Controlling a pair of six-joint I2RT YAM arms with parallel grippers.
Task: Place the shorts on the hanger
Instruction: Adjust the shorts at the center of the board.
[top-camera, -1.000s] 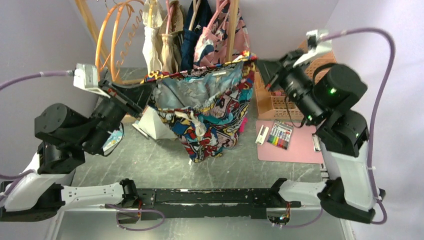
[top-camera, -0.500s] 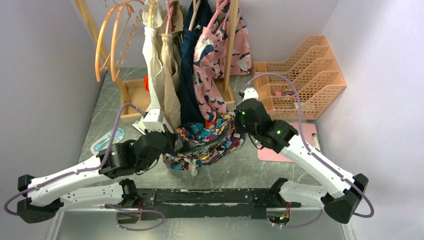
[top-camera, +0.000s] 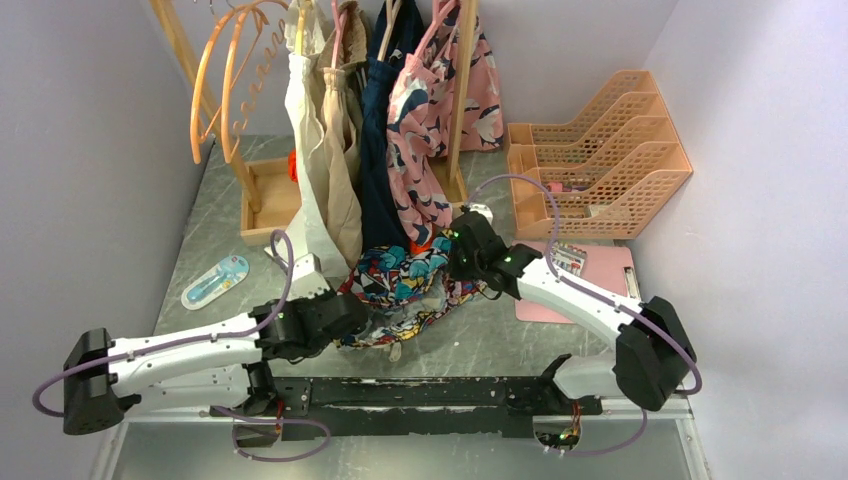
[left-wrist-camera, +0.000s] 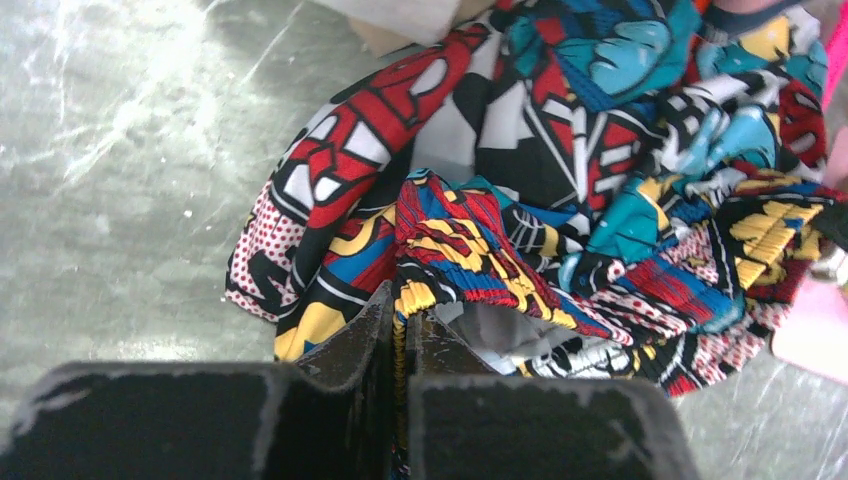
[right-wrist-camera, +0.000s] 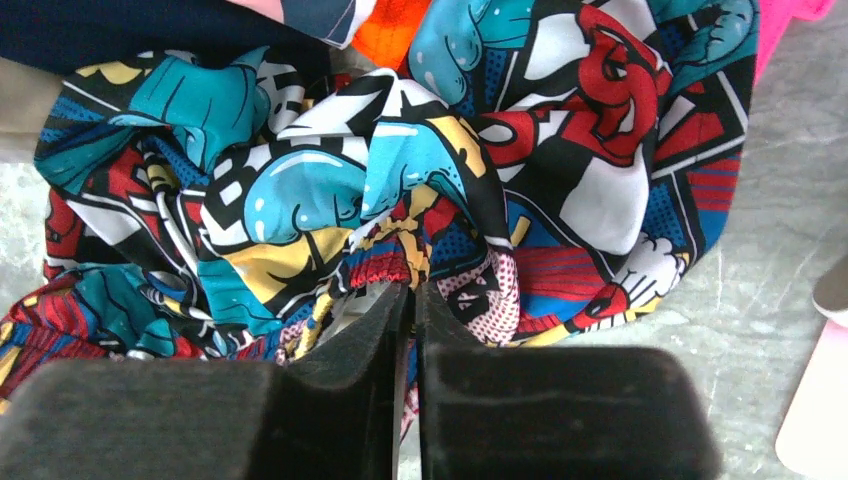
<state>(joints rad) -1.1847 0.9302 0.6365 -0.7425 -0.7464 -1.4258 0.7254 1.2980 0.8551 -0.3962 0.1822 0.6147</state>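
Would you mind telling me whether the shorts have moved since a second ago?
Yes: the shorts came down from being stretched high in front of the hanging clothes to a heap on the table below them.

Smooth printed cloth shorts (left-wrist-camera: 560, 150), glossy grey marbled table (left-wrist-camera: 120, 150), scuffed matt black left tool (left-wrist-camera: 401, 318)

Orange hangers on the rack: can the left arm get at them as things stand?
Probably not yet: its jaws are shut on the shorts, low on the table; the hangers hang high at the back.
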